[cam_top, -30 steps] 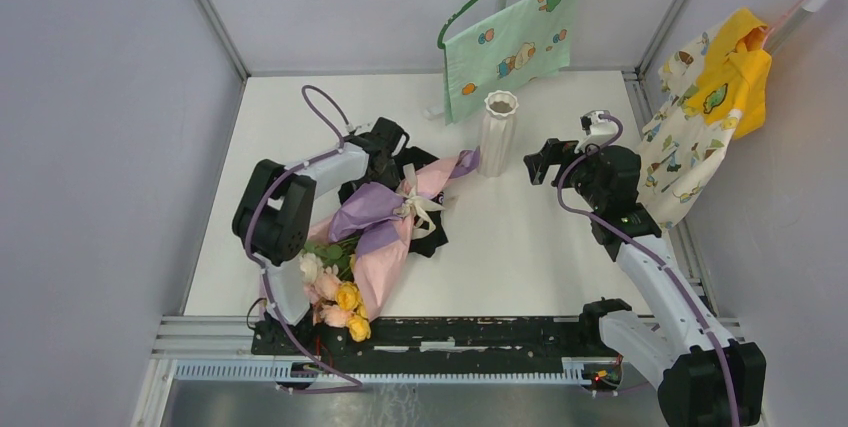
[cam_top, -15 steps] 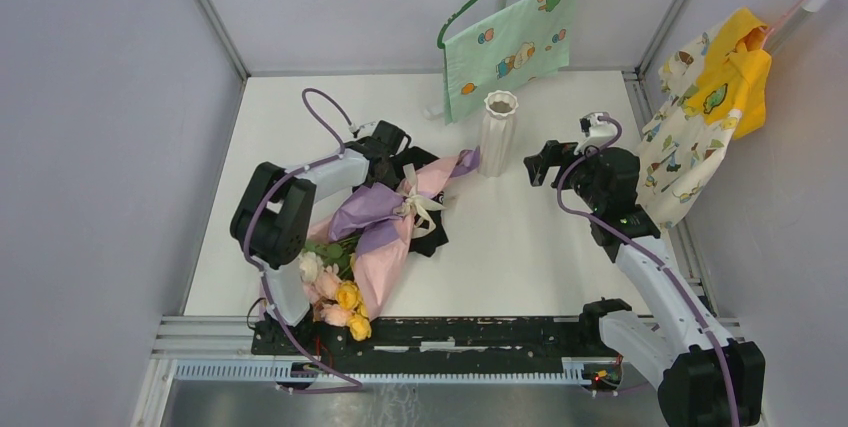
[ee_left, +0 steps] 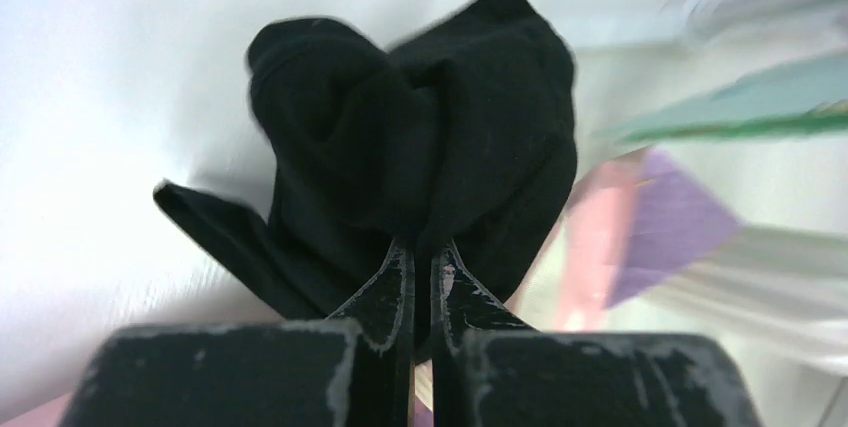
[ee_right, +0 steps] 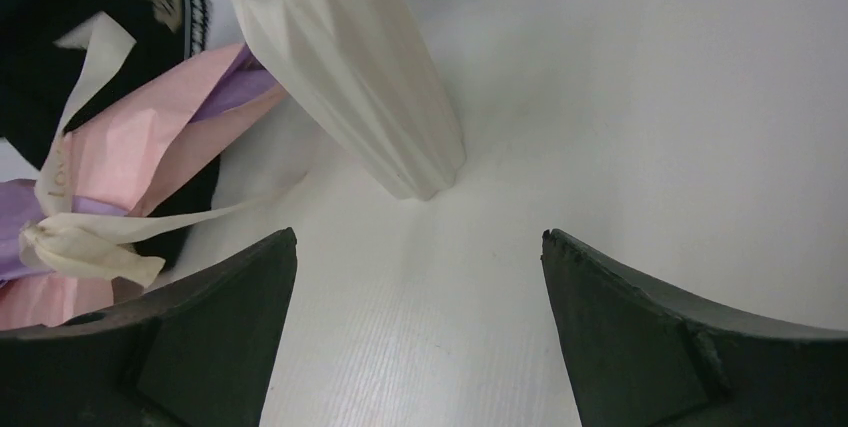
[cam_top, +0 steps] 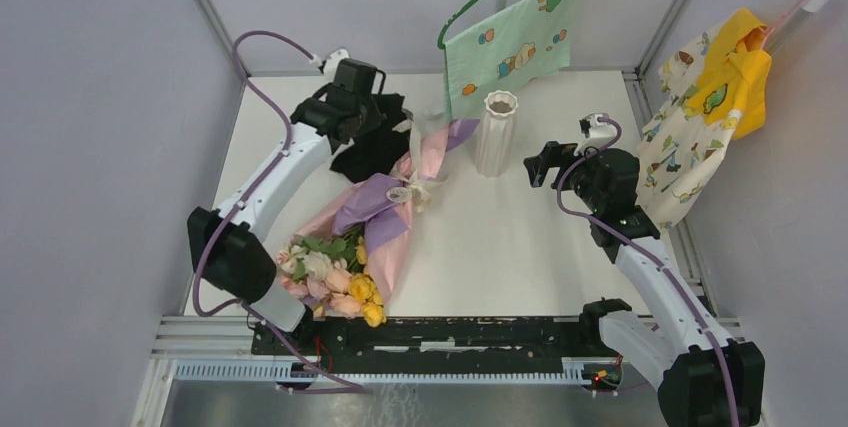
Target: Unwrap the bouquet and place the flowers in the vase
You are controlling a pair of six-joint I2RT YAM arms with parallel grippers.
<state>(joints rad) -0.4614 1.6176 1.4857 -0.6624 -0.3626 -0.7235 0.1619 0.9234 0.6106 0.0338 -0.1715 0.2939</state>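
Left gripper (ee_left: 421, 252): the jaws are pressed together on a fold of the black cloth (ee_left: 400, 147). The left wrist view shows this pinch; in the top view the left arm's wrist hides it, and only the cloth (cam_top: 372, 152) shows, hanging beside the far end of the bouquet (cam_top: 385, 212).

Right gripper (ee_right: 418, 237): the jaws stand wide apart with nothing between them, over bare table (ee_right: 650, 97). The right wrist view shows the foot of the vase (ee_right: 360, 77) just beyond them. It also shows the cream ribbon (ee_right: 90, 237).

Only the top view shows the whole bouquet. It lies flat, with its long axis diagonal. The flowers (cam_top: 335, 277) point toward the near-left edge by the left arm's base. The wrapped stem end points far-right and stops just beside the upright vase (cam_top: 497, 135).
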